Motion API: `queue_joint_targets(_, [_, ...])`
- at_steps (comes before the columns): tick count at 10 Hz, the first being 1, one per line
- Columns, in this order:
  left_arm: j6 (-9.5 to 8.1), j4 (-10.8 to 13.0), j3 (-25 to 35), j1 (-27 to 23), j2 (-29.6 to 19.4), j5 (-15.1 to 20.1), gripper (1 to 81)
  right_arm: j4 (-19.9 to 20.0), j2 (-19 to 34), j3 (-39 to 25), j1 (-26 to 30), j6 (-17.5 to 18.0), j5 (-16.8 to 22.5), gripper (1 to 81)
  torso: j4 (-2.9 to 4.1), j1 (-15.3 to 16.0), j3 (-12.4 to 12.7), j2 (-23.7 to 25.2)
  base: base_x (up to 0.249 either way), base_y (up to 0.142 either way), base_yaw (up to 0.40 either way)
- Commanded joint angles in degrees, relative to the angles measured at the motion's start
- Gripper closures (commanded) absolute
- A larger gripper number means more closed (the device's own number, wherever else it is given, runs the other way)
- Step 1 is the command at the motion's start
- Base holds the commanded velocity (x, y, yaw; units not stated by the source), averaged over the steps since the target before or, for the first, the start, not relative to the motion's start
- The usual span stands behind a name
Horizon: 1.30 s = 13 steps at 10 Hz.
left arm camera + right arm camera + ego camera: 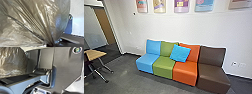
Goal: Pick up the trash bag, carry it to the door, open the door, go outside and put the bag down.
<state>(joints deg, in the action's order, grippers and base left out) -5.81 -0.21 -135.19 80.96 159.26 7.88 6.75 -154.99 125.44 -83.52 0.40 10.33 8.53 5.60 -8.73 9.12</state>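
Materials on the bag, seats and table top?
Bag: thin plastic film, glossy, going by sharp creases and bright glints. Seats: probably vinyl, satin; smooth faces with soft sheen, though leather is possible. Table top: wood or laminate, pale tan; grain unreadable.

Bright light on wall (159,27); floor (125,78) dimmer, faint sheen; shadow under seats (185,72); glare streaks on trash bag (41,16).

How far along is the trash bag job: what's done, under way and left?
Pickup looks done: folds of the trash bag pull tight. Carrying seems under way: both wrist cameras see it. Door, exit and set-down seem left: the robot faces an indoor sofa.
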Motion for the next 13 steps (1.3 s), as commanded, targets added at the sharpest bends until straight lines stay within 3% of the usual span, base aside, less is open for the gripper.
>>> queue_joint_targets(1, [0.45,0.21,0.37,-2.77,-0.6,3.73,81.1,-0.16,-0.34,0.06,2.61,-0.31,3.91,1.0,0.0,-3.47,0.0,-5.38,0.0,0.0,0.0])
queue_joint_targets(3, [0.45,0.12,0.37,-2.77,-0.6,3.55,81.1,0.01,-0.34,0.23,2.78,-0.31,3.91,1.0,0.0,-5.6,0.0,-9.12,0.0,0.0,0.0])
queue_joint_targets(4, [0.45,0.11,0.37,-2.77,-0.61,3.55,81.1,0.19,-0.26,0.32,2.78,-0.23,3.91,1.0,0.0,-3.67,0.0,-5.82,0.0,0.0,0.0])
queue_joint_targets(5, [0.45,0.21,0.28,-2.77,-0.25,3.55,81.1,0.19,-0.34,0.41,2.69,-0.23,3.91,1.0,0.0,-4.35,0.0,-7.19,0.0,0.0,0.0])
queue_joint_targets(6, [0.45,0.2,-1.02,-2.77,0.44,3.46,81.1,0.01,-0.34,0.5,2.52,-0.23,3.91,1.0,0.0,-4.57,1.7,-7.54,0.0,0.0,0.0])
queue_joint_targets(7, [0.45,1.78,-3.4,-2.77,2.02,3.46,81.1,0.01,-0.43,0.76,2.52,-0.23,3.91,1.0,0.0,-4.77,4.67,-8.04,0.0,0.0,0.0])
queue_joint_targets(8, [0.37,4.5,-6.11,-2.77,3.86,3.46,81.1,0.01,-0.52,0.93,2.43,-0.23,3.91,1.0,0.0,-4.77,5.65,-7.91,0.0,0.0,0.0])
queue_joint_targets(10, [0.28,4.87,-12.38,-2.77,7.4,3.46,81.1,0.1,-0.78,1.64,2.43,-0.23,3.91,1.0,0.0,-4.77,7.67,-7.73,0.0,0.0,0.0])
queue_joint_targets(11, [0.28,5.04,-14.84,-2.77,8.98,3.46,81.1,0.1,-1.05,1.99,2.34,-0.23,3.91,1.0,0.0,-4.78,4.15,-7.71,0.0,0.0,0.0])
queue_joint_targets(13, [0.37,5.3,-16.33,-2.77,10.21,3.46,81.1,0.1,-2.28,4.01,2.43,-0.23,3.91,1.0,0.0,-4.9,6.1,-7.63,0.0,0.0,0.0])
